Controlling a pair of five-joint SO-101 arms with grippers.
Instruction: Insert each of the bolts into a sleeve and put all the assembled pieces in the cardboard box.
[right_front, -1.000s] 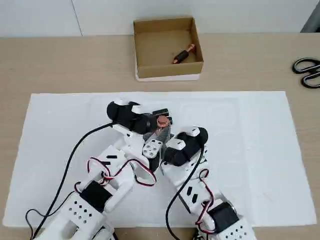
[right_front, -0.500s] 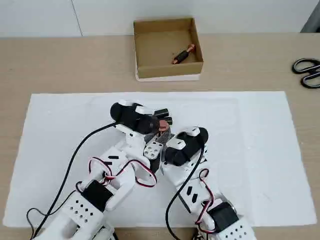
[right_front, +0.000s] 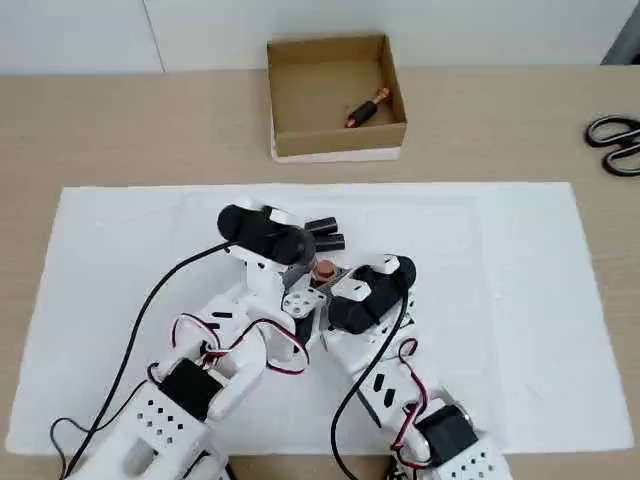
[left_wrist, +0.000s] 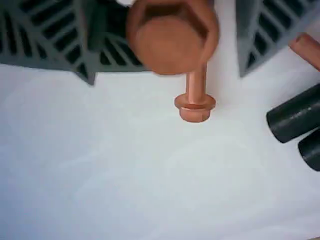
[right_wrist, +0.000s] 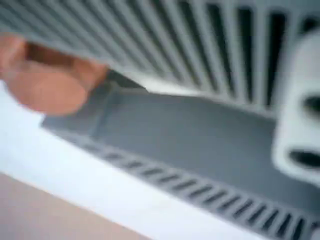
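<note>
Bolt (left_wrist: 172, 35), copper, hex-headed, between parted ribbed grey fingers (left_wrist: 45, 35) of left end effector (left_wrist: 165, 74); right end effector (right_front: 325, 285) unclear.

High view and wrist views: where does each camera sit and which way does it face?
High view: fixed overhead, looking down on white mat, cardboard box, left arm and right arm.
Left wrist view: on the left arm, facing the mat; left claw frames a copper bolt head.
Right wrist view: on the right arm, close to ribbed grey robot plastic.
Shared: the bolt head.
</note>
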